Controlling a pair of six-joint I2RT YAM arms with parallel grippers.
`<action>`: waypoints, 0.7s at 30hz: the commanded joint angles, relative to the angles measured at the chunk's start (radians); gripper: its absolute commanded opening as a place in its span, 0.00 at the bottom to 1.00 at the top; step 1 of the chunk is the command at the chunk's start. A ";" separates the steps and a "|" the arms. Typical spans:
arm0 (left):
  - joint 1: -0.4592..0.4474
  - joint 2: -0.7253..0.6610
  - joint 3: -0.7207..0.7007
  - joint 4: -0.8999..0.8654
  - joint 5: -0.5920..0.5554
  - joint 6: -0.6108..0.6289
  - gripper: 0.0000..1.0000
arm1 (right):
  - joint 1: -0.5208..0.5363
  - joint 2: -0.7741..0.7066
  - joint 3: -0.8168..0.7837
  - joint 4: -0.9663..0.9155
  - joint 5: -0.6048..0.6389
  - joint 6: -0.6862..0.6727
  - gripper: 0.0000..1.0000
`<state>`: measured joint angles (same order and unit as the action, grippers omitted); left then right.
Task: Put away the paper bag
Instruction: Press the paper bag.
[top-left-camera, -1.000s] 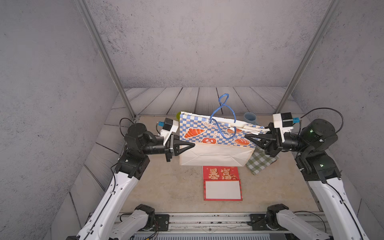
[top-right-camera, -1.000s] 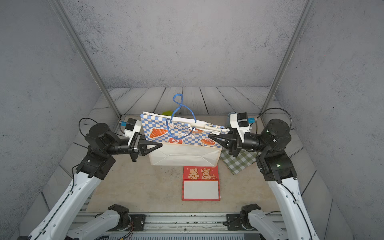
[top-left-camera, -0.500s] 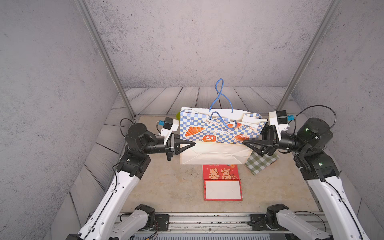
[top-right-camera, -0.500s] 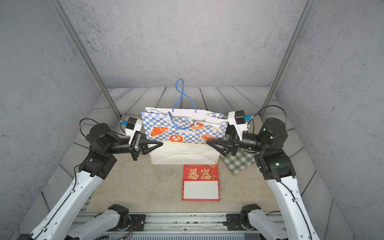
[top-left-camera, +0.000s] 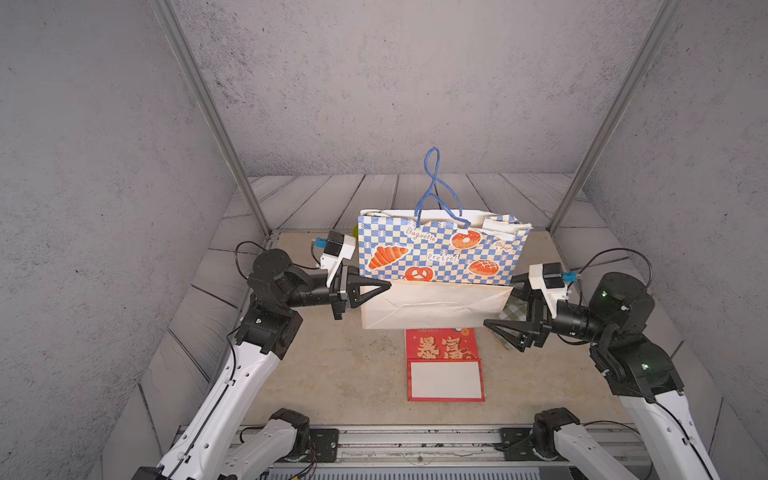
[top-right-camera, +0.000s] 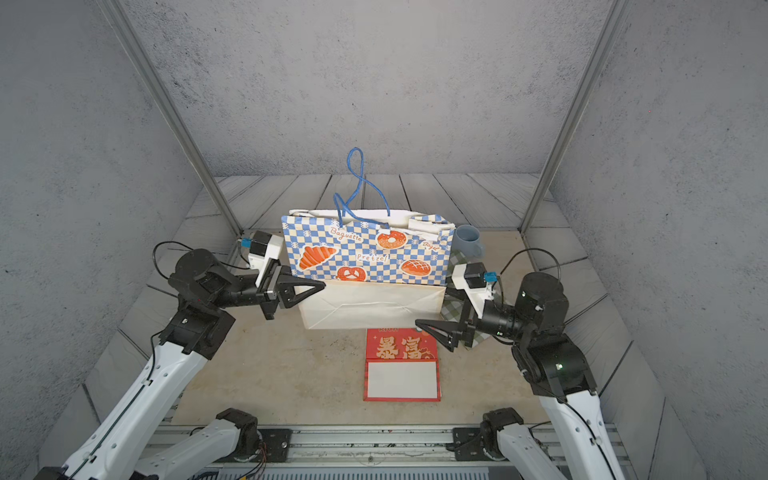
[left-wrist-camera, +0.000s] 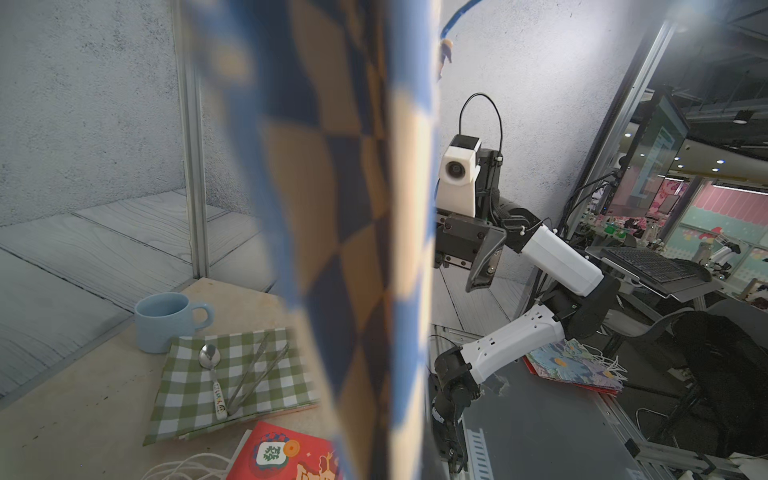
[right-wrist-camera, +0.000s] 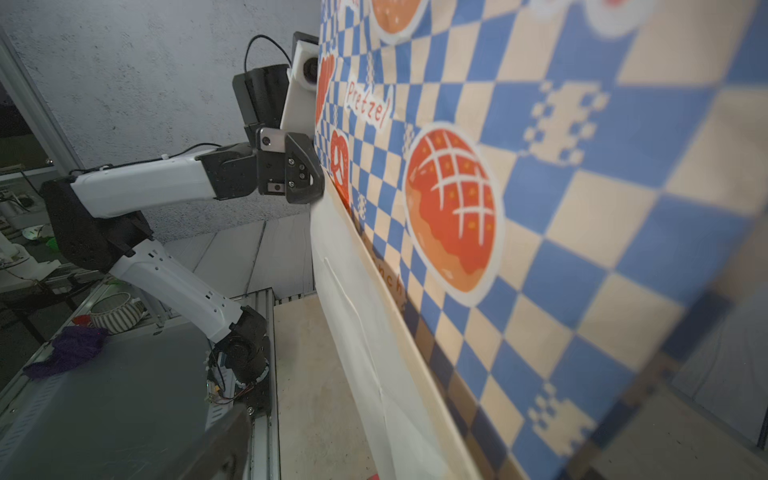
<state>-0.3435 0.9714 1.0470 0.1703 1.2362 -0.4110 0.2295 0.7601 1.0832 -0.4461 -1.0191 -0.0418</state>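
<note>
The paper bag (top-left-camera: 440, 253) (top-right-camera: 365, 253), blue and cream checked with bakery prints and a blue cord handle, is held upright in the air above mid-table. Its white bottom panel (top-left-camera: 432, 305) is folded out toward the front. My left gripper (top-left-camera: 386, 286) (top-right-camera: 320, 286) is shut on the bag's left edge at that fold, as the right wrist view confirms (right-wrist-camera: 307, 174). The bag (left-wrist-camera: 353, 249) fills the middle of the left wrist view. My right gripper (top-left-camera: 498, 302) (top-right-camera: 432, 307) stands open just off the bag's right edge, holding nothing. One finger (left-wrist-camera: 484, 266) shows beside the bag (right-wrist-camera: 498, 208).
A red envelope (top-left-camera: 444, 365) lies flat in front of the bag. Behind the bag's right end are a pale blue mug (top-right-camera: 467, 241) (left-wrist-camera: 166, 320) and a green checked cloth (left-wrist-camera: 232, 382) carrying a spoon and tongs. Metal frame posts stand at the back corners.
My right gripper opened, let go of the bag's right end and dropped back toward the front. The bag's top has swung up straight. The left gripper has kept its hold.
</note>
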 joint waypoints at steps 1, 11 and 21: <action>-0.006 -0.009 -0.018 0.099 -0.016 -0.085 0.00 | -0.001 0.009 -0.009 0.027 -0.017 0.022 0.85; -0.057 0.016 -0.049 0.177 -0.061 -0.207 0.00 | 0.002 0.033 -0.036 0.218 -0.118 0.224 0.56; -0.090 0.037 -0.075 0.097 -0.102 -0.256 0.19 | 0.002 -0.004 -0.028 0.118 0.000 0.269 0.00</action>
<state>-0.4229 1.0004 0.9806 0.2867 1.1496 -0.6350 0.2298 0.7776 1.0458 -0.2901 -1.0679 0.2031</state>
